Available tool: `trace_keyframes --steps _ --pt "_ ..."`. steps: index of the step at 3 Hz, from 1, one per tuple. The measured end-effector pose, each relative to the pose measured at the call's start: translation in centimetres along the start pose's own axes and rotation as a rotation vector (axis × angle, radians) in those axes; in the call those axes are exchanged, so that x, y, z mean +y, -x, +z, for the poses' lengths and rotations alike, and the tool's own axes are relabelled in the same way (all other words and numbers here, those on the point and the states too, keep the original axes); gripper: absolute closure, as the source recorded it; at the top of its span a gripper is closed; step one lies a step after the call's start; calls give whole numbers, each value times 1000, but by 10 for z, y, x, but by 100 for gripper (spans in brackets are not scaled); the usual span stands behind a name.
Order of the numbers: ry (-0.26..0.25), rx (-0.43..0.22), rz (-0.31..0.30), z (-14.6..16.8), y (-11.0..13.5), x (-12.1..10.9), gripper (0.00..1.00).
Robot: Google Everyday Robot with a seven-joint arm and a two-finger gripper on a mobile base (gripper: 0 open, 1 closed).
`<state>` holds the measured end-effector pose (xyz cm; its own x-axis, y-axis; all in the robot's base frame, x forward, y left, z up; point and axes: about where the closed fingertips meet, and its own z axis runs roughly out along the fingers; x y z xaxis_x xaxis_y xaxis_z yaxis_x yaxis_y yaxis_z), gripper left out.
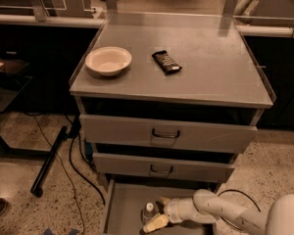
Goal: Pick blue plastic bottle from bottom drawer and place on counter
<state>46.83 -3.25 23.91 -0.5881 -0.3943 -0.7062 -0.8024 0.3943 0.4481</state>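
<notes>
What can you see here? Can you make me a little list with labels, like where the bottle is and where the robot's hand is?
blue plastic bottle: inside the bottom drawer, white cap showing
bottom drawer: pulled open, down by the floor
gripper: low in the bottom drawer, right at the bottle
counter: no bottle on it yet
bowl: white, on the counter's left side
snack bar: dark wrapper, beside the bowl
upper drawers: two, each with a dark handle
</notes>
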Motion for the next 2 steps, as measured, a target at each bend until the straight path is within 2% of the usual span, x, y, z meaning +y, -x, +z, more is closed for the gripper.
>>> trace_keyframes --steps 2 --pt "29 -31 30 19 -5 -11 0"
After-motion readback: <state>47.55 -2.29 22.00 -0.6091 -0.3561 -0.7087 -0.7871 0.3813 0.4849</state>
